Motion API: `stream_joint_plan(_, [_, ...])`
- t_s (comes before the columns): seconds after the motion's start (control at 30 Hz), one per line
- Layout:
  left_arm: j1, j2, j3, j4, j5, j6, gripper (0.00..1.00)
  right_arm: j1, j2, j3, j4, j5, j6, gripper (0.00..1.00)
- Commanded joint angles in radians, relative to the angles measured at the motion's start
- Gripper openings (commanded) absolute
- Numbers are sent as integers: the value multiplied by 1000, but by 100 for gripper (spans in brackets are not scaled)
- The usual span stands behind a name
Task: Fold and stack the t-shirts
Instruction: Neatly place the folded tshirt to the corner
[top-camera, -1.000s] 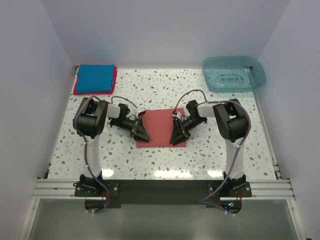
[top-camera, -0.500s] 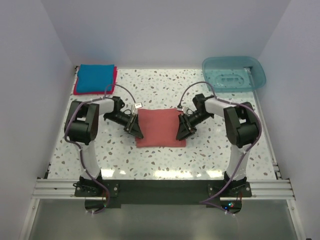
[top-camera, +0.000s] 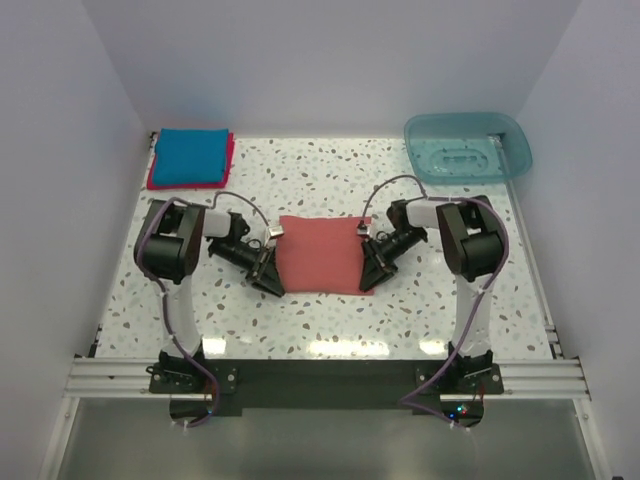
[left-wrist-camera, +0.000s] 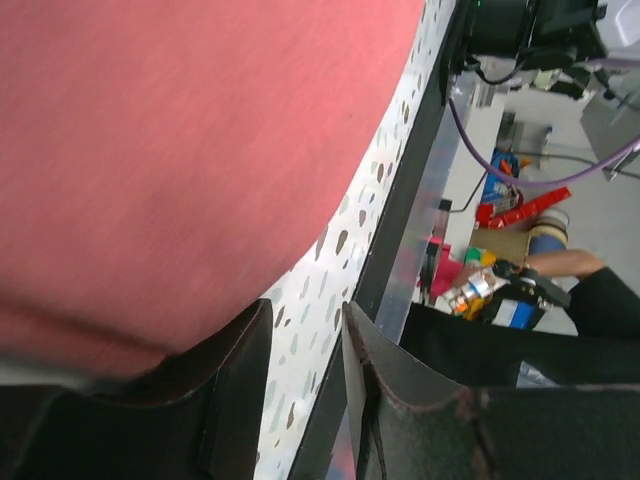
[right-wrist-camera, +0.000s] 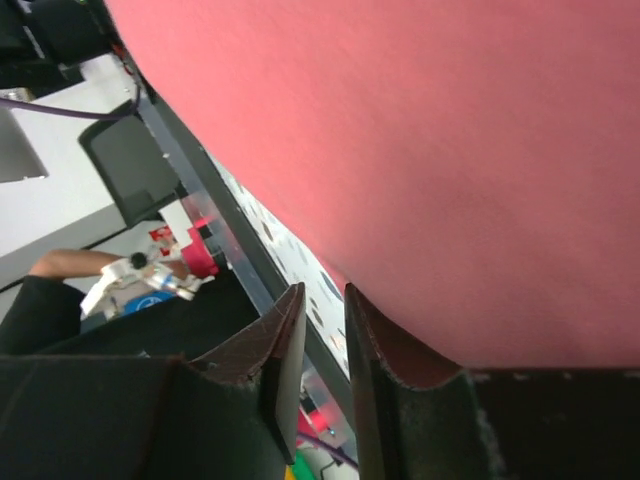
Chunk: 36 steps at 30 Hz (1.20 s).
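The salmon-red t-shirt (top-camera: 318, 255) lies folded as a flat rectangle in the middle of the table. My left gripper (top-camera: 268, 272) sits low at its near-left corner. My right gripper (top-camera: 372, 265) sits low at its near-right corner. In the left wrist view the left gripper (left-wrist-camera: 305, 310) has its jaws apart with bare table between them, and the red cloth (left-wrist-camera: 200, 150) lies against the outer side of one finger. In the right wrist view the right gripper (right-wrist-camera: 324, 292) shows a narrow empty gap, and the cloth (right-wrist-camera: 450, 150) lies beside one finger. The bright blue t-shirt (top-camera: 190, 155) lies folded on the crimson-pink t-shirt (top-camera: 152, 180) at the far left.
A translucent teal tub (top-camera: 468, 147) stands at the far right corner. White walls close in the table on the left, back and right. The black and aluminium rail (top-camera: 320, 375) holding the arm bases runs along the near edge.
Both grippers have drawn outward off the red shirt's sides and now sit low at its near corners. The shirt looks slightly narrower than before.
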Motion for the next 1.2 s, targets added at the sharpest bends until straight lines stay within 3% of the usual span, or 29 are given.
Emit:
stream_joint_plan(0.0, [77,-16,37,12,-89,18,41,-54,-4,75,-68,163,-127,26])
stream_joint_plan(0.17, [158,-240,99,-9,-77,41,51,-24,-183,200,-72,87,-64,33])
stream_joint_plan(0.37, [287,-348,71,198,-184,-294,58,172,-334,280,191,378,-17,42])
stream_joint_plan(0.47, [318,-360,59,275,-253,-410,60,323,-319,297,247,589,-95,42])
stream_joint_plan(0.63, [327,-334,97,242,-336,-432,60,515,-198,404,260,778,-171,43])
stream_joint_plan(0.83, [336,-326,74,281,-394,-467,65,640,-95,455,255,825,-208,47])
stream_joint_plan(1.17, [338,-299,85,281,-430,-462,65,731,-14,467,312,808,-198,46])
